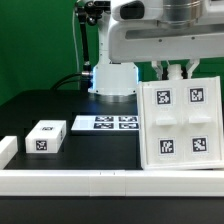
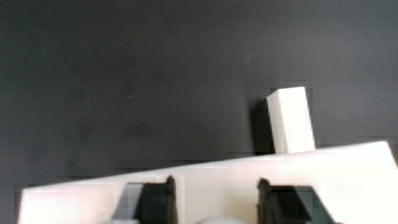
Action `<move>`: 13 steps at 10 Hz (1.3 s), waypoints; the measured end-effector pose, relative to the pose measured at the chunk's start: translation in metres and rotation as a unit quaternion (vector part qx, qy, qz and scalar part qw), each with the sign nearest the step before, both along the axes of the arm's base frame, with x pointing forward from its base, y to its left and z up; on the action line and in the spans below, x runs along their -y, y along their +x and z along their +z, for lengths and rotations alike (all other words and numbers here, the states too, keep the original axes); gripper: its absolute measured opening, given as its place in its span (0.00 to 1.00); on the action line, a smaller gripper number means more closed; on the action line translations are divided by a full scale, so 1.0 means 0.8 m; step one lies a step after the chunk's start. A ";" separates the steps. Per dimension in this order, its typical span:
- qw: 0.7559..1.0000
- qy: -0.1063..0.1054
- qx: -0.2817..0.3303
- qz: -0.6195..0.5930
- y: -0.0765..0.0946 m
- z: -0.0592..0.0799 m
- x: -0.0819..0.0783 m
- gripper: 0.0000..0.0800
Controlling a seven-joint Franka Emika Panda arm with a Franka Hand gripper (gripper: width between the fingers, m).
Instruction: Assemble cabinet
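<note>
The cabinet (image 1: 180,122) is the big white box at the exterior view's right. It is held tilted above the black table with a face carrying several square tags turned to the camera. My gripper (image 1: 176,72) holds the ridged knob on its top, one finger on each side. In the wrist view the gripper (image 2: 214,190) has the cabinet's white body (image 2: 214,170) filling the gap between both dark fingers (image 2: 151,200). A separate narrow white rail lies beyond it on the dark table. The cabinet's inner compartments are hidden.
The marker board (image 1: 105,123) lies flat mid-table in front of the robot base (image 1: 113,80). A small white tagged block (image 1: 45,137) lies at the exterior view's left, with another white piece (image 1: 7,150) at the far left edge. A white rail (image 1: 100,180) runs along the front.
</note>
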State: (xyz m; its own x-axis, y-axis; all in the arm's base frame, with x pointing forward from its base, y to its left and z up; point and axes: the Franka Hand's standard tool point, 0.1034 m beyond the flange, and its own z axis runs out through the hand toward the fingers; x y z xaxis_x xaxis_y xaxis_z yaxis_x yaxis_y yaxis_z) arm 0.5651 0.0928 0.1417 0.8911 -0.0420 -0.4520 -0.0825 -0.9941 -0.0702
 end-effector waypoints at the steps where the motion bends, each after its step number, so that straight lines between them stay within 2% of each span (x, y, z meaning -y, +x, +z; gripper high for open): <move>1: 1.000 0.000 0.000 0.000 0.000 -0.001 0.001 0.27; 4: 1.000 -0.002 -0.006 -0.005 -0.002 -0.004 0.000 0.27; 8: 1.000 -0.003 -0.005 -0.009 0.022 -0.008 -0.007 0.27; 10: 1.000 -0.005 -0.003 -0.006 0.025 -0.009 -0.010 0.27; 11: 1.000 -0.004 -0.003 -0.007 0.026 -0.009 -0.009 0.36; 12: 1.000 -0.004 -0.002 -0.007 0.026 -0.008 -0.010 0.36; 13: 1.000 -0.004 -0.002 -0.006 0.026 -0.008 -0.010 0.60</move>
